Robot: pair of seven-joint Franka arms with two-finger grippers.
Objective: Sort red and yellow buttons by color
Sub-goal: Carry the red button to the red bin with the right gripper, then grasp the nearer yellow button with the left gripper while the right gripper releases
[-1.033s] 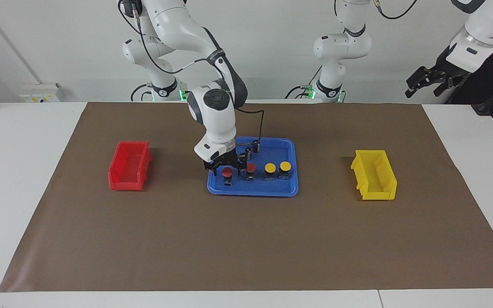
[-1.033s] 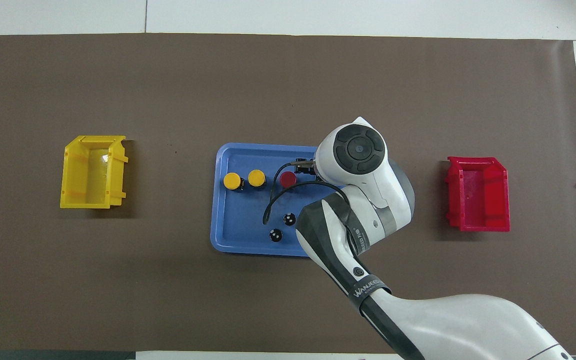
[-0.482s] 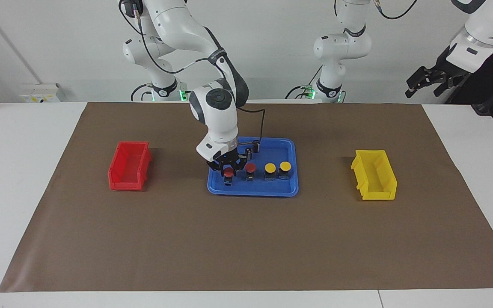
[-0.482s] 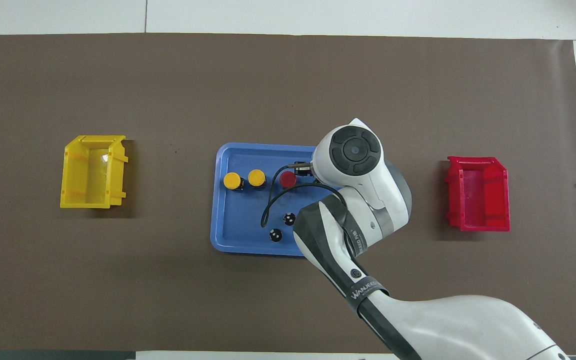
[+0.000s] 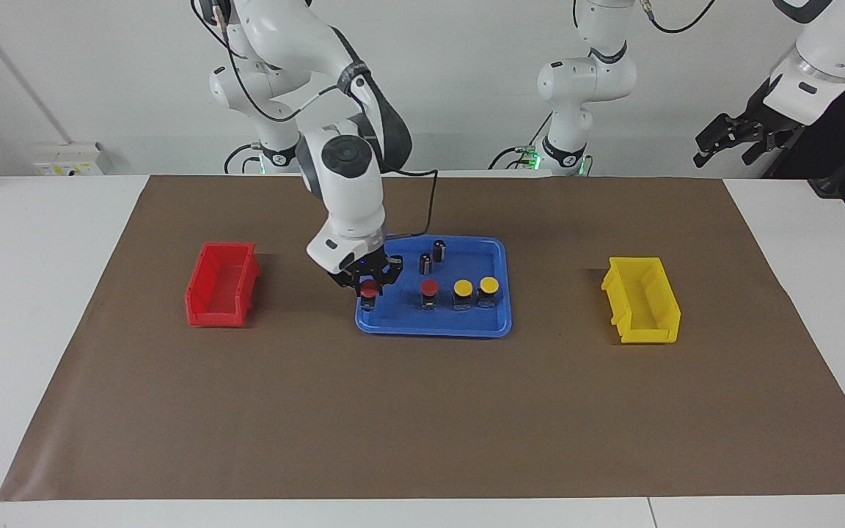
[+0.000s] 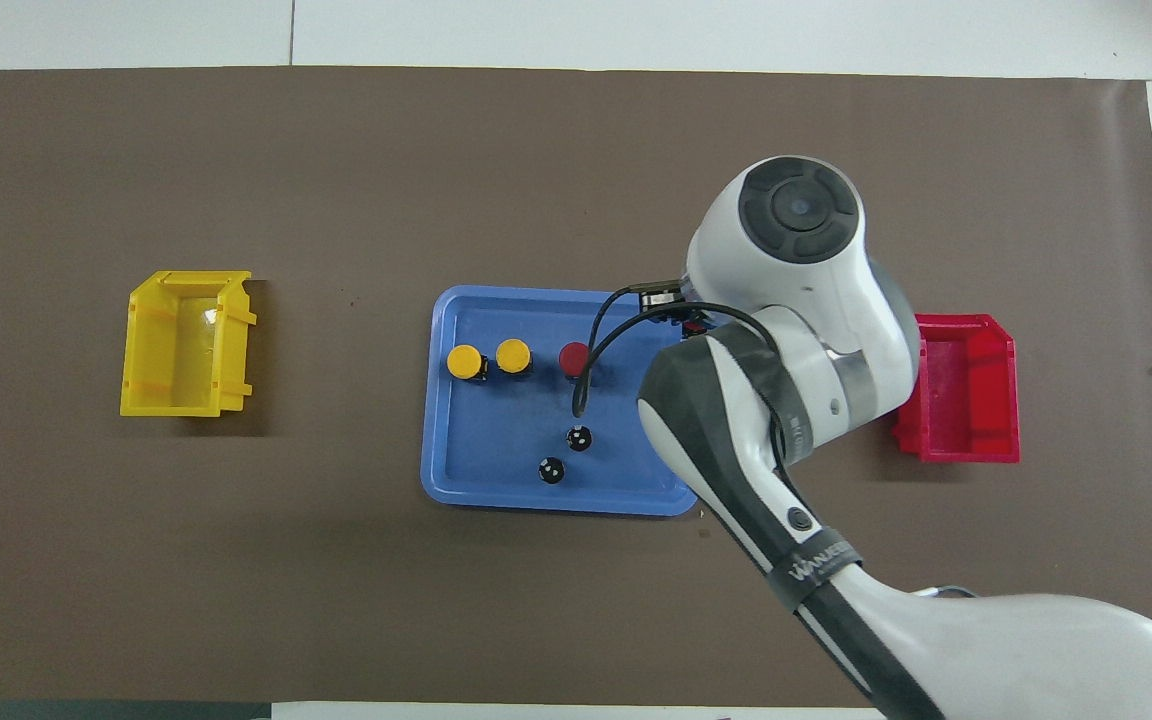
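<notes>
My right gripper (image 5: 369,287) is shut on a red button (image 5: 369,289), which hangs just above the rim of the blue tray (image 5: 433,327) at the right arm's end. In the overhead view the arm hides that button. A second red button (image 5: 430,287) (image 6: 574,357) stands in the tray, with two yellow buttons (image 5: 463,287) (image 5: 489,284) beside it toward the left arm's end. The left gripper (image 5: 725,147) waits open, high off the table at the left arm's end.
Two small dark cylinders (image 5: 426,262) (image 5: 439,249) stand in the tray, nearer to the robots than the buttons. A red bin (image 5: 221,284) sits at the right arm's end of the brown mat, a yellow bin (image 5: 642,299) at the left arm's end.
The right gripper closed on the red button nearest the red bin, then lifted it and carried it to the tray's rim at that end. The left arm has not moved.
</notes>
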